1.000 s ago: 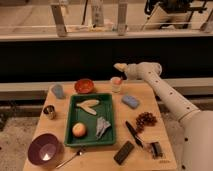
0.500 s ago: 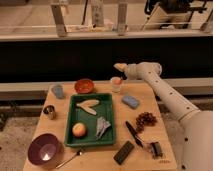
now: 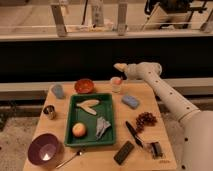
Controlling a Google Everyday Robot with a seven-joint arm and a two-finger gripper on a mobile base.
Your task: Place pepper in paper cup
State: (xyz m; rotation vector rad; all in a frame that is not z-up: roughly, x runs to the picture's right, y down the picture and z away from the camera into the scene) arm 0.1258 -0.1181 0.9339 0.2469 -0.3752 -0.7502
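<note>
The pale paper cup (image 3: pixel 116 85) stands at the far edge of the wooden table (image 3: pixel 150 100), right of the orange bowl (image 3: pixel 84 86). A small red-orange pepper (image 3: pixel 117 80) sits in its mouth, its top showing above the rim. My gripper (image 3: pixel 118 66) hangs just above the cup, slightly to its right, at the end of the white arm (image 3: pixel 165 90) that reaches in from the right. Nothing shows in the gripper.
A green tray (image 3: pixel 111 117) holds a round yellow-red fruit (image 3: pixel 79 130), a pale banana-like piece (image 3: pixel 88 104) and a grey crumpled item (image 3: pixel 102 127). Around it: metal tin (image 3: pixel 49 112), grey-blue object (image 3: pixel 58 91), blue sponge (image 3: pixel 131 101), grapes (image 3: pixel 145 119), purple bowl (image 3: pixel 44 149), spoon (image 3: pixel 70 158), dark bar (image 3: pixel 124 152).
</note>
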